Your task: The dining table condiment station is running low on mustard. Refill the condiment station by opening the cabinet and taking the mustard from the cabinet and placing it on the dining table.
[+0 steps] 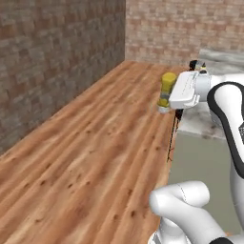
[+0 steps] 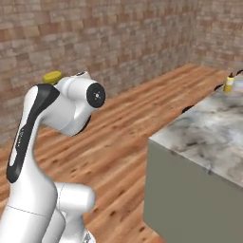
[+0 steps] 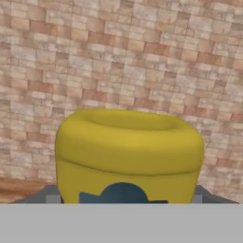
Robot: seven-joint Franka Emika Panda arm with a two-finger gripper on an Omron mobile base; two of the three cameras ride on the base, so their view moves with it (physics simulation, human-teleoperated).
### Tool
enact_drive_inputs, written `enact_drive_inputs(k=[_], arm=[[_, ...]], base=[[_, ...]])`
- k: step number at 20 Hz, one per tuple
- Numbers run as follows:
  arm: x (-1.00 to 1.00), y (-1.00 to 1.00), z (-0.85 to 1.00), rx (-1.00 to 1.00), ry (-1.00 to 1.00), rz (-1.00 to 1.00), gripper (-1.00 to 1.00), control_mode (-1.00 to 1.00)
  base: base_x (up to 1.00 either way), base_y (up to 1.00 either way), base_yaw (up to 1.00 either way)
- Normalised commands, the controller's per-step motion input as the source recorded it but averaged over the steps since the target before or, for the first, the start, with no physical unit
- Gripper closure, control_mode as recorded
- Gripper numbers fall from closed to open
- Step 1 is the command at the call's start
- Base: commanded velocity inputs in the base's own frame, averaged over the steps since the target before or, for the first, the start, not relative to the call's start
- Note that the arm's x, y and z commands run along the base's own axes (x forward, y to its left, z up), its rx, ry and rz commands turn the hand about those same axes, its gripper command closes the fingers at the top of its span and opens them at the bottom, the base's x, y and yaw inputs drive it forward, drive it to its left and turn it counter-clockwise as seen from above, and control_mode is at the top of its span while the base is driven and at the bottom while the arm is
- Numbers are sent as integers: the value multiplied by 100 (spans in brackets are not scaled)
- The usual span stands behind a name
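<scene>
The mustard [image 1: 167, 89] is a squat dark-yellow bottle held in the air, its pale cap pointing down. My gripper [image 1: 173, 93] is shut on it from the right, just left of the dining table [image 1: 202, 125] with its marble top. In the hand view the mustard [image 3: 128, 147] sits very close between my gripper [image 3: 123, 199] fingers, in front of a brick wall. From the right base view, the bottle's yellow end [image 2: 52, 76] peeks over my arm, and the dining table [image 2: 209, 133] stands to the right. The cabinet is out of view.
A slim yellow bottle [image 2: 229, 84] stands by the left edge of the marble top. Black stool parts [image 1: 172, 136] hang along the table's left side. Wooden floor [image 1: 95, 143] stretches left to brick walls [image 1: 47, 57].
</scene>
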Motion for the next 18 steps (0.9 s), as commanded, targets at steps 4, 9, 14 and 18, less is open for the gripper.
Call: enact_drive_inputs(k=[4, 9, 14, 18], arm=[[0, 0, 0, 0, 0, 0, 100, 100], [0, 0, 0, 0, 0, 0, 100, 100], [0, 0, 0, 0, 0, 0, 100, 100], [0, 0, 0, 0, 0, 0, 100, 100]], base=[[54, 90, -54], [62, 93, -53], [65, 92, -54], [65, 88, -55]])
